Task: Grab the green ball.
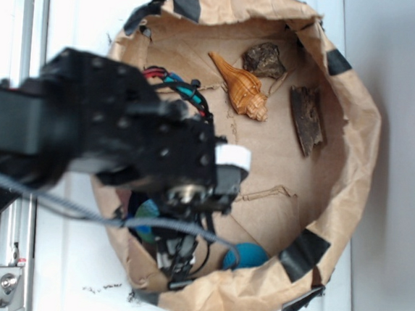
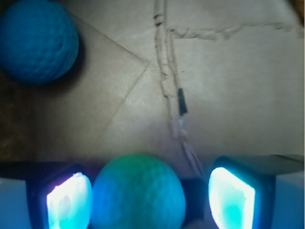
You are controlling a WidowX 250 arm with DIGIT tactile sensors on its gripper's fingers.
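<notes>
Between the parted gripper (image 2: 150, 195) pads sits the green ball (image 2: 138, 193), gap on right, wrist view; exterior partly hides it.

Green ball (image 2: 138, 193): dimpled, mint-teal, on brown paper floor.
</notes>
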